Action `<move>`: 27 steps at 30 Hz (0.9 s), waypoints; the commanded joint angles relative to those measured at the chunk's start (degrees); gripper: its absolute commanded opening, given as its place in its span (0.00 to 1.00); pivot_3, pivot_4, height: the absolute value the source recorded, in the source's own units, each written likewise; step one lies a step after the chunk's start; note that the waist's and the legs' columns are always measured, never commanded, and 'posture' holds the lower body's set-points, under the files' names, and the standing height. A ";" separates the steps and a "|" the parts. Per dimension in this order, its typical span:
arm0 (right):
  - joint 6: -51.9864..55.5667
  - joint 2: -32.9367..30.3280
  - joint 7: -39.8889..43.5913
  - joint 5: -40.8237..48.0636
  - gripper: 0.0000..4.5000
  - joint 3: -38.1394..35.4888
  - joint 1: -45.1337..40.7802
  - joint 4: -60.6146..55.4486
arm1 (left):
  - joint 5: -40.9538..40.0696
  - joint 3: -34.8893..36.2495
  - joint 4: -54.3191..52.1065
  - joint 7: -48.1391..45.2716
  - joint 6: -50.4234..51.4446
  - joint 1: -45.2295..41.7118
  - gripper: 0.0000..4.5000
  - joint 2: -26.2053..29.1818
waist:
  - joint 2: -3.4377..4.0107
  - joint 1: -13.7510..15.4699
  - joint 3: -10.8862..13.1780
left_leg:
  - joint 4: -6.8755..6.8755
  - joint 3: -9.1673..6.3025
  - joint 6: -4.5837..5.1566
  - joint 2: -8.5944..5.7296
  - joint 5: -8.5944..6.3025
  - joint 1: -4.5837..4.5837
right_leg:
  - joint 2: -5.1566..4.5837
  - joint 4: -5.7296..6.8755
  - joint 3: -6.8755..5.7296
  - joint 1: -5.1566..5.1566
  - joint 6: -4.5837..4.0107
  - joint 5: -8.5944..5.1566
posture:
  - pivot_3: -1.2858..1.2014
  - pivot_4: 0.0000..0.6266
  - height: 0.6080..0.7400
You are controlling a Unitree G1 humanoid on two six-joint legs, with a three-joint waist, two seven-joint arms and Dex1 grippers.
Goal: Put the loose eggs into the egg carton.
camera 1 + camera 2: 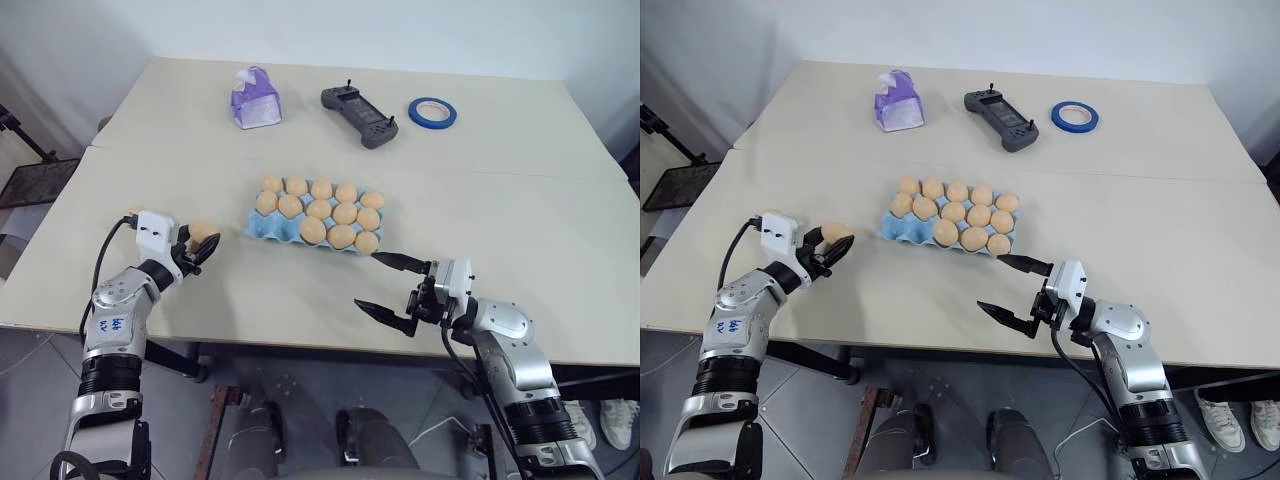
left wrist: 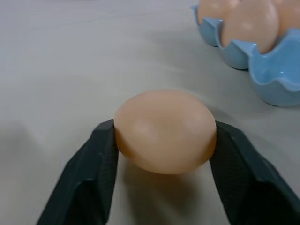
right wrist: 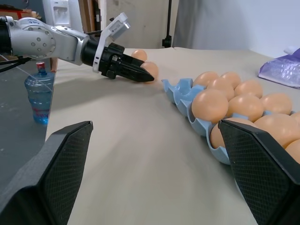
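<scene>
The left gripper [image 2: 161, 154] is closing its fingers [image 2: 91, 173] on an egg [image 2: 165, 131], one pad touching each side of it. The egg is held up above the surface [image 1: 300, 290] toward its left edge, just beside the left end of the carton [image 1: 262, 228]. A second loose egg [image 3: 138, 54] is lying beyond the left gripper, nearer that left edge.

The egg looks smooth, rounded and light, with a thin shell, so it is likely slippery between hard pads and easy to crack. The safest hold is probably across its widest middle, not at its two ends as the pads are sitting now, with only gentle pressure; a grip nearer either end would likely squirt it out.

The carton is lying mid-surface and is carrying eggs in nearly every cup. Two cups at its left end [image 2: 276, 86] are showing empty blue pulp, and those seem to be the open places for the loose eggs.

The right gripper [image 1: 385, 283] is hovering near the front edge with its fingers spread wide and nothing between them, just beside the carton's right front corner.
</scene>
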 commanded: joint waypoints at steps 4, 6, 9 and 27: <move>-0.60 0.02 -0.39 0.19 1.00 -0.43 -0.71 -1.08 | -3.61 -1.23 -9.59 -4.73 3.02 -4.35 0.55 0.68 | 0.00 0.19 0.00 | -0.03 0.00 0.00 -0.01 0.00 -0.01 | 0.00 -0.02 -0.01 0.00 0.00 0.00 | 0.52 0.24 1.00; -0.69 -0.01 -0.69 0.03 1.00 -0.61 -0.47 -1.19 | -4.57 -4.52 -12.65 -8.78 4.90 -6.58 0.55 0.09 | -0.01 0.41 0.00 | -0.04 0.00 0.00 -0.03 0.00 -0.02 | 0.00 -0.03 -0.02 0.01 0.00 0.00 | 0.52 0.24 1.00; -0.76 0.07 -1.18 -0.18 1.00 -0.72 -0.04 -1.57 | -4.10 -7.58 -11.73 -12.20 5.28 -9.07 0.55 -1.14 | 0.00 0.55 0.00 | -0.01 0.03 -0.01 -0.07 0.01 -0.02 | 0.00 -0.04 -0.01 0.03 0.01 0.01 | 0.52 0.24 1.00; -1.04 1.24 -5.92 0.05 1.00 -0.86 1.93 -5.38 | -0.09 -11.02 -2.22 -14.57 -0.01 -13.96 1.00 -3.82 | -0.01 0.04 0.01 | 0.08 -0.01 0.03 -0.04 0.05 -0.02 | 0.06 0.00 0.04 0.02 0.03 0.01 | 0.52 0.24 1.00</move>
